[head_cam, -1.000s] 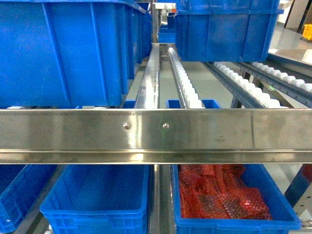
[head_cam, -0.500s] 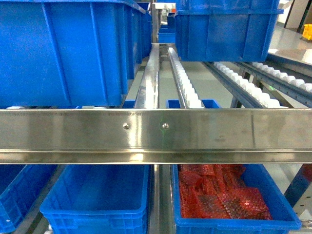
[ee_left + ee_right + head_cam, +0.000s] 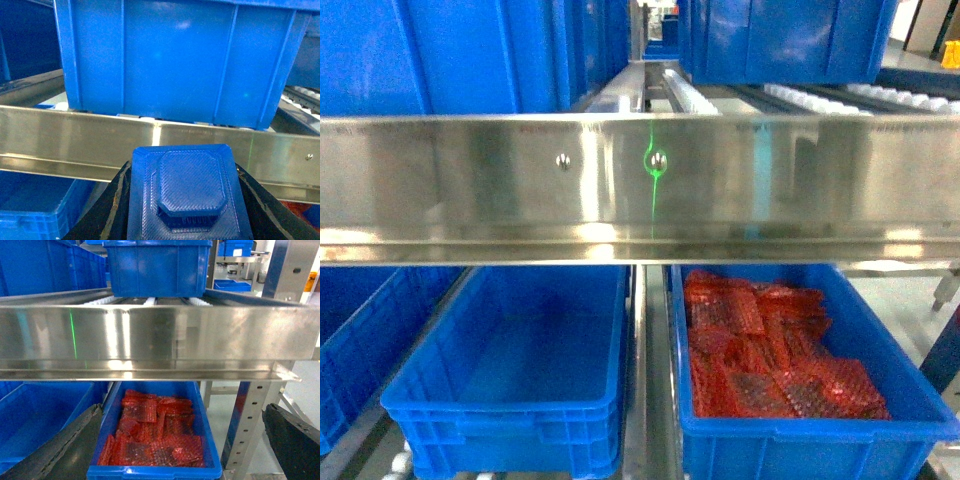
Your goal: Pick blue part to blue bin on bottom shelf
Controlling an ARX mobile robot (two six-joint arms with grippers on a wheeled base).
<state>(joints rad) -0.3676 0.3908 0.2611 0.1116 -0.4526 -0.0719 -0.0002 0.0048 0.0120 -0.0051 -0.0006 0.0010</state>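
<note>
A blue part (image 3: 190,185), a square ribbed block with a raised octagonal top, fills the lower left wrist view. My left gripper (image 3: 182,202) is shut on it, black fingers (image 3: 107,215) pressing both sides. It hangs in front of the steel shelf rail (image 3: 75,137). On the bottom shelf an empty blue bin (image 3: 500,425) sits left of centre in the head view. My right gripper (image 3: 180,440) is open and holds nothing, its fingers (image 3: 65,445) spread wide above the bottom shelf. Neither gripper shows in the head view.
A wide steel rail (image 3: 770,185) crosses the head view above the bottom shelf. A second blue bin (image 3: 800,432) holding red bubble-wrap packs (image 3: 770,360) stands right of the empty one. Large blue bins (image 3: 175,60) rest on the upper roller shelf. A perforated rack post (image 3: 250,420) stands right.
The head view has dropped and drawn closer. The steel rail now sits higher in the frame and more of both bottom-shelf bins shows below it.
</note>
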